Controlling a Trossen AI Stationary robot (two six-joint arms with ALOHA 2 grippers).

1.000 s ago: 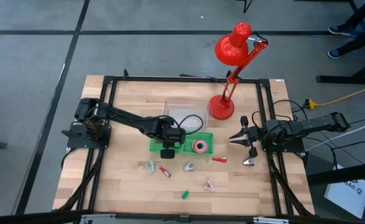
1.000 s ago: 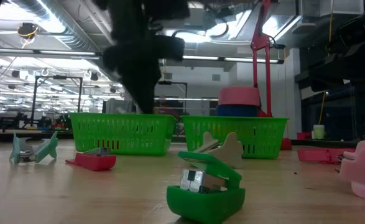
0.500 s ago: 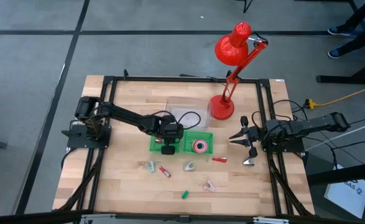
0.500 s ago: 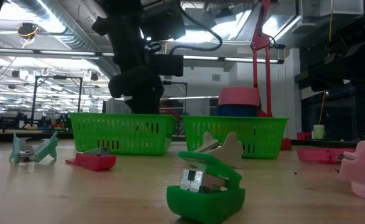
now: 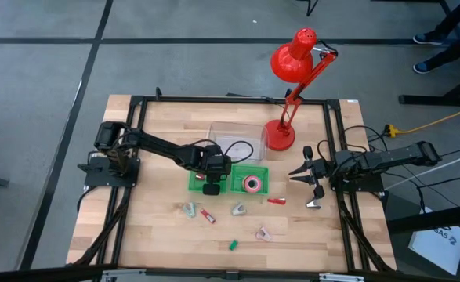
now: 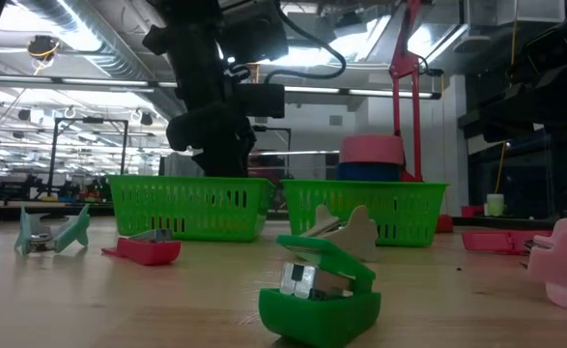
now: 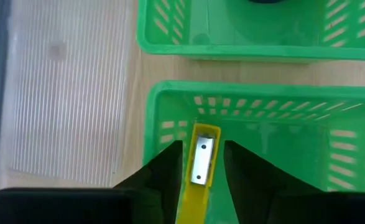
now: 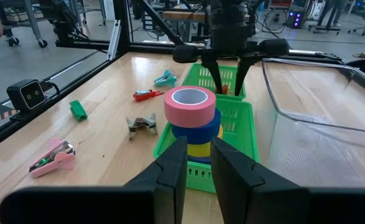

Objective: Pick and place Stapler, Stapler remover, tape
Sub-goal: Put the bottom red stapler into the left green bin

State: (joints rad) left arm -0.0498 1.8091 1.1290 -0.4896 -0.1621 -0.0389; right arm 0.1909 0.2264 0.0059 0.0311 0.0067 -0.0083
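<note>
From where I stand, the left gripper (image 7: 202,148) hangs over the left green plastic mesh basket (image 7: 170,93) with a slim yellow stapler (image 7: 201,163) between its fingers. I cannot tell whether they clamp it or have let go. The stapler sits close to the basket's far wall, so if it is dropped it might catch the rim and tip out. The right gripper (image 8: 199,148) waits at the table's right edge, fingers apart and empty. I count two green baskets. The right basket (image 8: 243,118) holds the tape (image 8: 191,115), three rolls showing, stacked pink on blue on yellow. Seven small staplers and removers lie loose on the wooden table (image 5: 151,227).
</note>
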